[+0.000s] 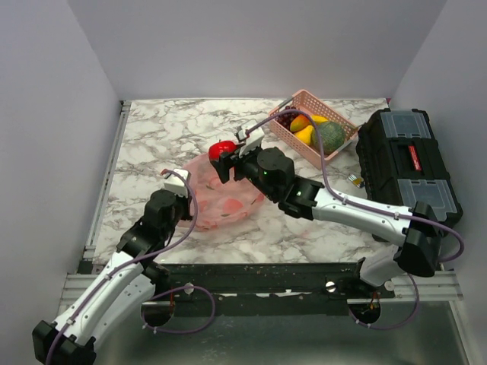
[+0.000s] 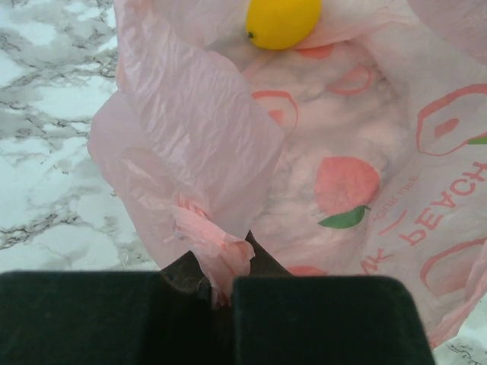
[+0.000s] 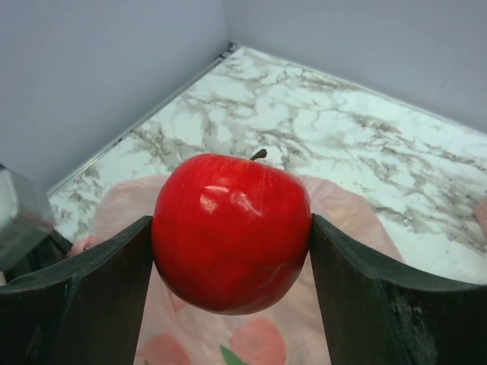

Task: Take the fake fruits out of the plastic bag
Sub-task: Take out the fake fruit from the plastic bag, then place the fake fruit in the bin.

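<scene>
The bag (image 1: 228, 204) lies crumpled on the table, under and just ahead of both grippers. The left gripper (image 2: 221, 296) has its jaws almost together, nipping a bunched fold of the bag's near edge.

The basket (image 1: 293, 141) sits beyond and to the right of the right gripper (image 1: 223, 158), well apart from it, with a banana (image 1: 304, 134) and a melon (image 1: 332, 135) inside.

The right gripper's jaws are spread wide and clamped on the two sides of the apple (image 3: 230, 232), stem up. It hangs over the bag's far edge, clear of the film. We judge the next move turns on this: the basket lies rightward and farther off, and the right arm is the nearer one.

A yellow fruit (image 2: 283, 21) rests inside the bag, straight ahead of the left gripper, its long axis across the jaws. Folds may hide more; we cannot tell.

The bag reads "PEACH" in pink capitals beside peach drawings. The smaller line is too blurred to read.
</scene>
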### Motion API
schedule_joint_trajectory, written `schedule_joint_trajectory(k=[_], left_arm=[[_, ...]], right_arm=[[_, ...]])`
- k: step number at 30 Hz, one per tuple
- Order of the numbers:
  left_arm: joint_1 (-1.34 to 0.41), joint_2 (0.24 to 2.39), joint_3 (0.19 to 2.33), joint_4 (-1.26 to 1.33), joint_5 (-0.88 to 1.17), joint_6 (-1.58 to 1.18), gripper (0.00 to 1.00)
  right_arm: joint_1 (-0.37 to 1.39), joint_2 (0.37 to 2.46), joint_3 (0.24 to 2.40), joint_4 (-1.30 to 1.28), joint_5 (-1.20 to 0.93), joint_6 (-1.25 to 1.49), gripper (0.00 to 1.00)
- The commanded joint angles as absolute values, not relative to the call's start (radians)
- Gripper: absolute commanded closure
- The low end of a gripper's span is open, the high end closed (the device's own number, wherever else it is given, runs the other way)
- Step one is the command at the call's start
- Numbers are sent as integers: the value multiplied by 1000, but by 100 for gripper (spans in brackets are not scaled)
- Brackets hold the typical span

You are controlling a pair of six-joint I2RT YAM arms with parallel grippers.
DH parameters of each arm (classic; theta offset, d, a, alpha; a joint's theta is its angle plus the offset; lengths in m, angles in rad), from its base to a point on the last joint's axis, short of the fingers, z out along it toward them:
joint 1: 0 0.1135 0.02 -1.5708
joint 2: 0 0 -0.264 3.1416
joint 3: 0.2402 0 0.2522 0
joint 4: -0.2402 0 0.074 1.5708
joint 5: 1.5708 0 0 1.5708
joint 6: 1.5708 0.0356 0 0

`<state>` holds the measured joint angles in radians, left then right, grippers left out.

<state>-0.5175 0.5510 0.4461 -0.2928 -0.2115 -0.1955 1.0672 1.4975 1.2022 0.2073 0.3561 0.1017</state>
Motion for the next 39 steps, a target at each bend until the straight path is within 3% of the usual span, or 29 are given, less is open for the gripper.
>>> schedule_joint_trajectory(k=[1, 13, 25, 34, 39], left_arm=[[-524, 616, 486, -329, -250, -248, 100], [-524, 547, 447, -276, -232, -253, 100], [-523, 531, 447, -267, -219, -207, 100], [-523, 531, 469, -265, -154, -189, 100], [-523, 532, 471, -267, -118, -193, 100]], right_arm=[[1046, 1474, 1275, 180, 445, 61, 99], [772, 1458, 1310, 46, 385, 239, 99], [425, 1459, 1203, -29, 277, 352, 99], [213, 1654, 1284, -47, 183, 412, 99], [184, 1823, 1474, -111, 165, 407, 99]])
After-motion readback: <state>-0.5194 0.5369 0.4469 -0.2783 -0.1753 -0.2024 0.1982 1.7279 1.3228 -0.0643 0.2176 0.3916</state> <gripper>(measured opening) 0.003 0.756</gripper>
